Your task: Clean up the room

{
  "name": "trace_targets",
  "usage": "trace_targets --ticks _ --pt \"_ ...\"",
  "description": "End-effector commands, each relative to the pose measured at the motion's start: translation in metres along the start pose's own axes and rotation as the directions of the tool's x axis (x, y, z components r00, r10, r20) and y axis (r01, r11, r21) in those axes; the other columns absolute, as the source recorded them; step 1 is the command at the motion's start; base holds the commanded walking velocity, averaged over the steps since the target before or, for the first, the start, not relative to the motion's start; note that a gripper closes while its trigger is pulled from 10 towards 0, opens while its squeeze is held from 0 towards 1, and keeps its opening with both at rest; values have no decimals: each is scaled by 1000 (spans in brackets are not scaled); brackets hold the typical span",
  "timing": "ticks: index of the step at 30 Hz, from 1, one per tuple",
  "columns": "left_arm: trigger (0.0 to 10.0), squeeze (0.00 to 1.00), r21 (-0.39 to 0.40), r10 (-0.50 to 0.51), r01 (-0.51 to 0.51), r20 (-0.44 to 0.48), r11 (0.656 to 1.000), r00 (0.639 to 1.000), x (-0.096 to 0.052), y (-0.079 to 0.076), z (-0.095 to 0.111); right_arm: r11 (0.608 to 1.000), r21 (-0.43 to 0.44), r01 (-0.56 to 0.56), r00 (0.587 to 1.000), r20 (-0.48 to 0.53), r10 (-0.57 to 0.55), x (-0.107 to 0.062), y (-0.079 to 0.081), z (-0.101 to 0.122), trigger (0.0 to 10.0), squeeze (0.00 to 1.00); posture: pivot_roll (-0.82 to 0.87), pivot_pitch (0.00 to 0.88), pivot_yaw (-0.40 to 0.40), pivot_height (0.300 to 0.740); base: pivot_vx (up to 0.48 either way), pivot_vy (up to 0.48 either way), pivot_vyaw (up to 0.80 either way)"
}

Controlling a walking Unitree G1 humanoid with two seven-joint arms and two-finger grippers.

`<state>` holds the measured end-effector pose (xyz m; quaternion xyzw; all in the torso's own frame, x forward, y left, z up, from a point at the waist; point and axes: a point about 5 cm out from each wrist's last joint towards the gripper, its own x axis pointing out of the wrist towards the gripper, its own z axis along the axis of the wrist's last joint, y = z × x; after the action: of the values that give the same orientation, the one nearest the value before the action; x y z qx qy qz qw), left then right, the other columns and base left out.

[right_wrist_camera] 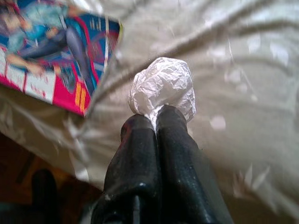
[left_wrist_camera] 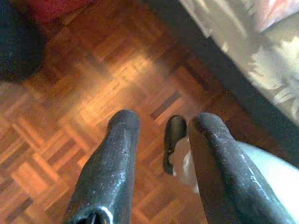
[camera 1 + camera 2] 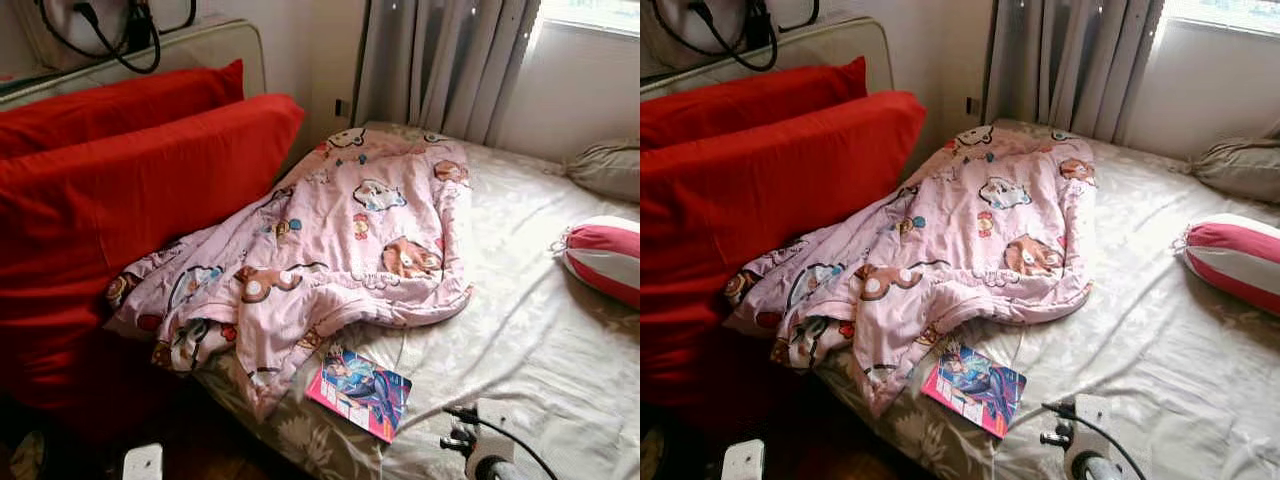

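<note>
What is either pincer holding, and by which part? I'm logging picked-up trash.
The right pincer is shut on a crumpled white paper ball, pinching its lower edge between the fingertips. The left pincer is open over the wooden floor, holding nothing.

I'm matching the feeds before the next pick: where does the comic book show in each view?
Left eye view: the comic book is at bottom centre, on the bed's near edge below the pink blanket.
Right eye view: same spot, bottom centre.
Right wrist view: it lies on the sheet to the left of the crumpled paper pinched in the right end effector.
Left wrist view: a pink blur on the bed may be it; cannot tell.
Shared landmark: the beige floral sheet.
</note>
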<state>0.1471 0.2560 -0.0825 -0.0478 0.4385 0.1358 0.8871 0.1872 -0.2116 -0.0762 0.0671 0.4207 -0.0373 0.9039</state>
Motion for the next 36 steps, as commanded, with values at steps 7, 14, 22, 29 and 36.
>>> trace_targets --ticks 7,14,22,29,36 --pt "10000 0 -4 13 -13 -8 1000 1000 3 -4 7 1000 -4 -7 1000 -25 7 -6 -3 -18 10000 0 45 0 -67 740 0 0 266" --pt "10000 0 26 8 -8 -13 1000 1000 4 -3 10 999 47 9 999 -41 -7 -8 -1 -29 10000 0 25 0 -35 740 0 0 800" --pt "10000 0 55 14 -14 2 998 1000 3 5 12 997 77 -6 999 -51 10 -10 5 -37 10000 0 35 0 -10 740 0 0 800" --pt "10000 0 66 45 -44 -12 997 999 -3 25 2 996 84 -16 998 -64 22 -10 11 -43 10000 0 55 0 -15 740 0 0 800" --pt "10000 0 63 70 -69 -13 996 997 -7 37 0 996 94 -13 998 -64 19 -10 15 -43 10000 0 41 0 -51 740 0 0 800"
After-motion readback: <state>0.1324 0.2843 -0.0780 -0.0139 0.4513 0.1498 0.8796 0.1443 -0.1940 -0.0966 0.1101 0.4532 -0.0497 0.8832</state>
